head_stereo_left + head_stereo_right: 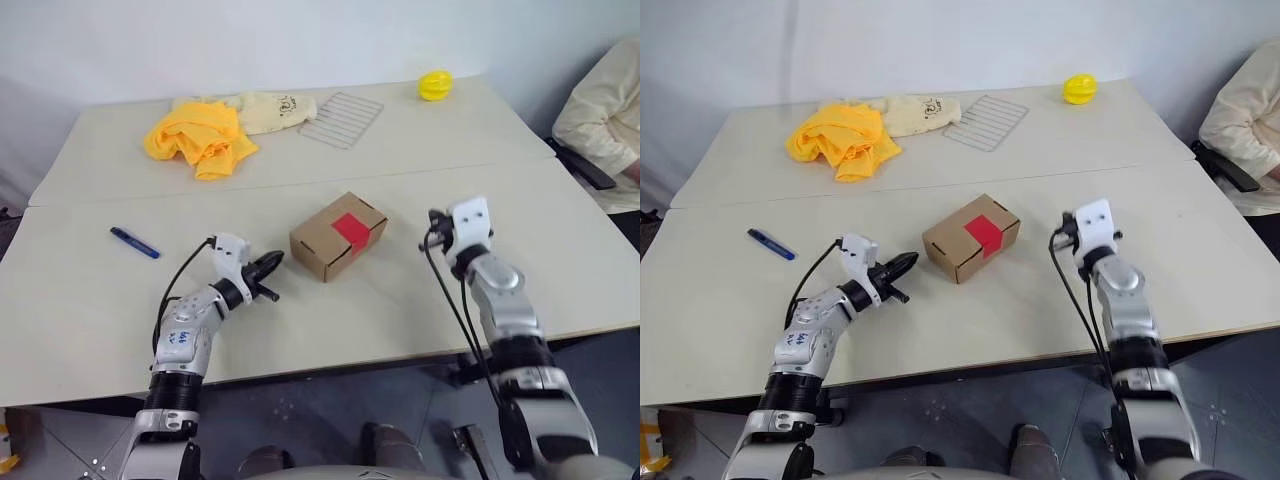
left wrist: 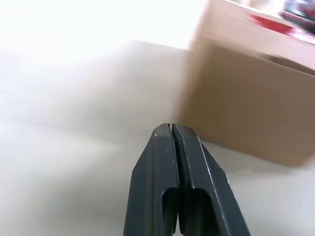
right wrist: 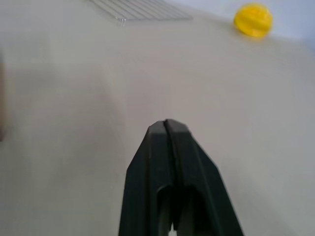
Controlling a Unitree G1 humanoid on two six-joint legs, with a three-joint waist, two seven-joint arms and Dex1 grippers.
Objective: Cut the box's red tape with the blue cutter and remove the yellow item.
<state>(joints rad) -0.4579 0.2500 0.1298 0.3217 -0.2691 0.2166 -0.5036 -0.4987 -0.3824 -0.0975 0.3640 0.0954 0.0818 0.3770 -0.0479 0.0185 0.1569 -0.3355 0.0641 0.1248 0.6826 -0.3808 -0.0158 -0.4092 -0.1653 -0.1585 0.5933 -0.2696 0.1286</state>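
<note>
Your left hand (image 1: 272,264) is pinched closed, empty, just left of the box (image 1: 337,236). Your right hand (image 3: 167,124), closed too, sits well right of it. The blue cutter (image 1: 134,243) lies far left.

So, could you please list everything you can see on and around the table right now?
Table: one, beige, two tops joined at a seam.
Box: one, brown cardboard, closed, near-centre of the table.
Red tape: one strip, red, across the box's lid.
Blue cutter: one, blue, lying on the table to the box's left.
Cloth: one, orange-yellow, crumpled, far left.
Cream fabric: one, cream, beside the cloth.
Wire rack: one, metal, flat, far centre.
Round object: one, lemon-yellow, far right.
Person's sleeve: one, cream, right edge.
Left gripper: black fingers, shut, empty, just left of the box.
Right gripper: black fingers, shut, empty, right of the box.
</note>
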